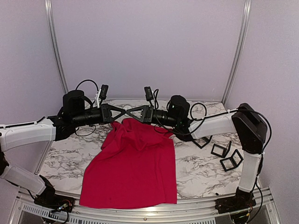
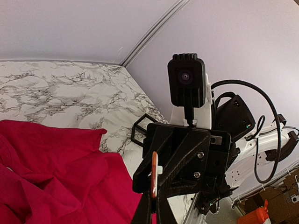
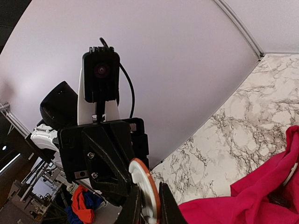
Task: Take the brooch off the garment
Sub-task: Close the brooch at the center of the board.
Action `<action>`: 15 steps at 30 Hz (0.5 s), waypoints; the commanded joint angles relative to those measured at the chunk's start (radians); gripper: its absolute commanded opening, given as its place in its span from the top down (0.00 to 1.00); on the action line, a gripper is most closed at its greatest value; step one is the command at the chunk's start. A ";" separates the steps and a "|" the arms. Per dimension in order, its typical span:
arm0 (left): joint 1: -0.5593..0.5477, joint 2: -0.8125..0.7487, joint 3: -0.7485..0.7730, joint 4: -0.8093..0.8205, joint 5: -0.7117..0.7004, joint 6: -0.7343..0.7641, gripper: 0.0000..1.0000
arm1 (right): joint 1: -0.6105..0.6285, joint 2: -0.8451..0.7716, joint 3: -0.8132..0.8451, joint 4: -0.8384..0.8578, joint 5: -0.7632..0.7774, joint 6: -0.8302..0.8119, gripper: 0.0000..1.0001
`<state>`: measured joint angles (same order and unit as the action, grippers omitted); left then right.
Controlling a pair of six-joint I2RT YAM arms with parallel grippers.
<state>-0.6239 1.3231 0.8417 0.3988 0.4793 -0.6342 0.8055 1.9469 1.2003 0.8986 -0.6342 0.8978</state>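
Brooch: a round white disc with an orange rim (image 3: 145, 188), held up in the air where the two arms meet, over the far edge of the cloth.
Garment: a plain bright red short-sleeved T-shirt (image 1: 133, 168), spread on the grey-veined white marble table (image 1: 201, 163). Its far end is bunched and rises to just under the meeting fingertips.
Left gripper (image 1: 124, 112): reaches in from the left. Its jaws look drawn in tight, with the disc edge-on between them in its own wrist view.
Right gripper (image 1: 133, 112): reaches in from the right, tip to tip with the other. Its fingers look clamped on the two flat faces of the disc.
Lie of the disc: it stands on edge, its flat running along the line of the two arms. Neither arm is nearer, since both are on it.
Disc and cloth: the red fabric is close below, but I cannot tell whether the pin is free of it.
Next move, I'd guess: draw the disc up and away while the fabric falls clear.
Also there: small black open square frames (image 1: 226, 156), on the marble to the right, well apart.
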 commanded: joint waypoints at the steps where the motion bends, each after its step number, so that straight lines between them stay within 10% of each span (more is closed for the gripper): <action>1: -0.010 -0.033 -0.018 0.020 -0.018 -0.006 1.00 | 0.001 -0.010 0.012 -0.027 0.047 -0.011 0.88; 15: -0.010 -0.032 -0.054 0.083 -0.074 -0.069 1.00 | -0.003 -0.049 -0.021 -0.015 0.078 -0.041 0.86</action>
<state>-0.6327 1.3174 0.8036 0.4484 0.4255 -0.6945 0.8101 1.9415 1.1885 0.8890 -0.5991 0.8783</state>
